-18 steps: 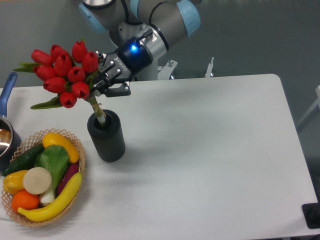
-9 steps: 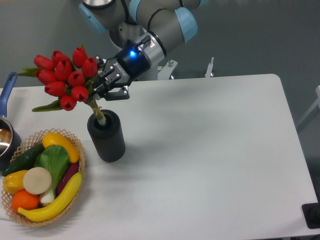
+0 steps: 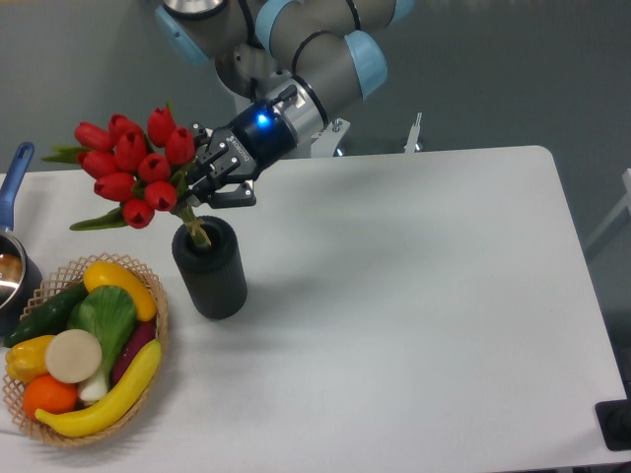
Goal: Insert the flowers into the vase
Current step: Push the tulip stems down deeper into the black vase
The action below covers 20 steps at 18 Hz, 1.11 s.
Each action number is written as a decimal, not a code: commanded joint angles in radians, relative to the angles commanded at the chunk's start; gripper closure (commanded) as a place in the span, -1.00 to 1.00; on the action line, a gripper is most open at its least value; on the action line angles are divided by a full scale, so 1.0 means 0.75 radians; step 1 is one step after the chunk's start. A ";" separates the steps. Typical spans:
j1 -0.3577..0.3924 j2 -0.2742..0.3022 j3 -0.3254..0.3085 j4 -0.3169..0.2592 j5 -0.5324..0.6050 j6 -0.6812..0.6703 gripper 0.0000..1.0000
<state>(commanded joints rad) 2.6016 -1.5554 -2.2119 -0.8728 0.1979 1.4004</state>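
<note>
A dark grey-black ribbed cylinder of a vase stands upright on the white table, and everything else is easiest placed from it. Right above its round mouth hangs the bunch of red tulip buds with green stems and leaves, tilted so the red heads lean up and to the left of the vase while the pale cut ends of the stems dip just inside the opening. The black two-finger gripper sits just above and slightly right of the vase's mouth, its fingers pinched together on the stems below the buds. A blue light glows on the wrist behind it, up and to the right. Some pale lettering runs along the gripper body, but it is too small to read.

Below and to the left of the vase, close to its base, sits a woven wicker basket filled with a banana, a cucumber, an orange and other fruit and vegetables. Further left of the vase, at the edge of view, is a pot with a blue handle.
</note>
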 joint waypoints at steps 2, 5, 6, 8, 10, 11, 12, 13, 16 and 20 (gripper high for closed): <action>0.000 -0.012 -0.023 0.002 0.002 0.043 0.69; 0.000 -0.035 -0.037 0.002 0.004 0.094 0.69; 0.000 -0.039 -0.037 0.002 0.004 0.096 0.69; 0.000 -0.049 -0.041 0.004 0.008 0.104 0.68; 0.000 -0.055 -0.047 0.004 0.010 0.129 0.68; 0.000 -0.057 -0.051 0.004 0.010 0.137 0.67; 0.000 -0.063 -0.053 0.004 0.010 0.143 0.67; 0.000 -0.069 -0.053 0.004 0.010 0.149 0.67; 0.000 -0.094 -0.057 0.006 0.012 0.188 0.66; 0.002 -0.104 -0.082 0.006 0.012 0.225 0.59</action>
<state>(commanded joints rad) 2.6032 -1.6337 -2.2733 -0.8682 0.2071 1.5692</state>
